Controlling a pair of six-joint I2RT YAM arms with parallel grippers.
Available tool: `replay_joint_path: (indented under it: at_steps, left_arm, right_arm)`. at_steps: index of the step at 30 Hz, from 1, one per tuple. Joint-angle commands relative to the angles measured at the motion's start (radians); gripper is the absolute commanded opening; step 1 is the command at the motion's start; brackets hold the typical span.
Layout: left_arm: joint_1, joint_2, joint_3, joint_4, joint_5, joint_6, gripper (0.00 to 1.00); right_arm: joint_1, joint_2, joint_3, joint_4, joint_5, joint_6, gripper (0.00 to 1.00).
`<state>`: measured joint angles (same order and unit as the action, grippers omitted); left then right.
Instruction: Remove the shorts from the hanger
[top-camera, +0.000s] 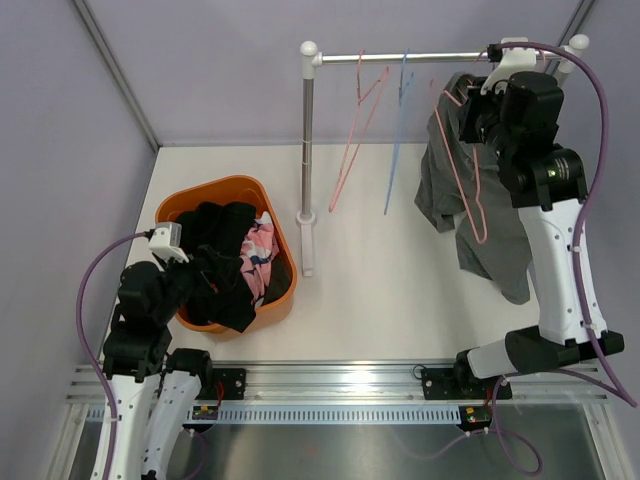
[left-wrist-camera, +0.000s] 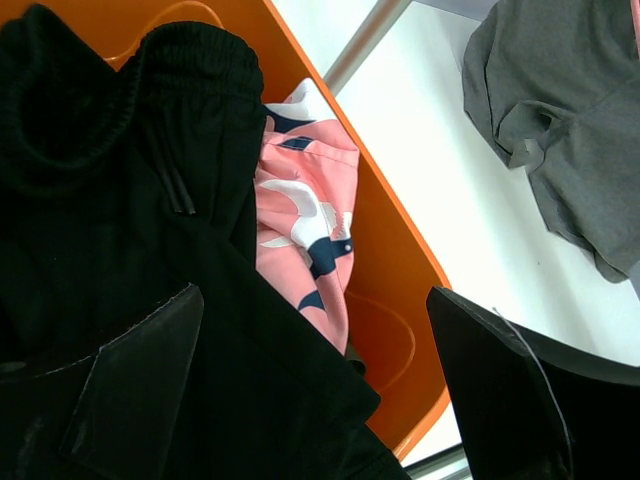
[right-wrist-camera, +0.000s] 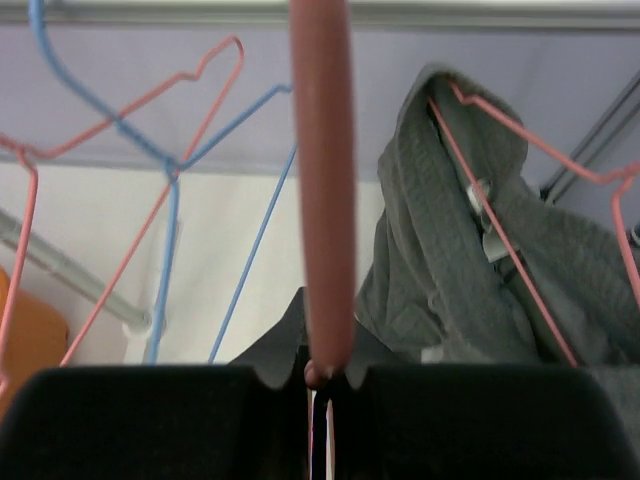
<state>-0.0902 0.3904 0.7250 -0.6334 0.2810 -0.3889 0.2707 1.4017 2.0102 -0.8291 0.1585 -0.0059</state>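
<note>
black cloth shorts (left-wrist-camera: 100, 250) off, under gaping left tool (left-wrist-camera: 320, 395); grey cloth shorts (right-wrist-camera: 450, 275) pending, by right tool (right-wrist-camera: 320, 385) pinching pink wire hanger (right-wrist-camera: 322, 200).

I'm finding no text, brand, number or sign I can read in any view. Pale tags (right-wrist-camera: 481, 190) on the grey shorts (right-wrist-camera: 440, 290) are coming through too blurred for me to read.
</note>
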Motion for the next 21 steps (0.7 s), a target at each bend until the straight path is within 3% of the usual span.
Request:
replay_joint_path:
  at_steps: [1, 13, 17, 21]
  left_arm:
    - [-0.011, -0.01, -0.006, 0.051, 0.02, 0.015, 0.99]
    - [-0.017, -0.018, -0.013, 0.064, 0.026, 0.013, 0.99]
    - [-0.017, -0.019, -0.013, 0.064, 0.026, 0.012, 0.99]
    - [-0.017, -0.016, -0.015, 0.069, 0.03, 0.012, 0.99]
  right_arm:
    - [-0.073, 0.068, 0.054, 0.185, -0.141, 0.037, 0.0]
    - [-0.113, 0.459, 0.438, 0.131, -0.223, 0.127, 0.0]
    - [-0.11, 0.45, 0.352, 0.139, -0.211, 0.167, 0.0]
    - [-0.107, 0.375, 0.143, 0.206, -0.163, 0.188, 0.0]
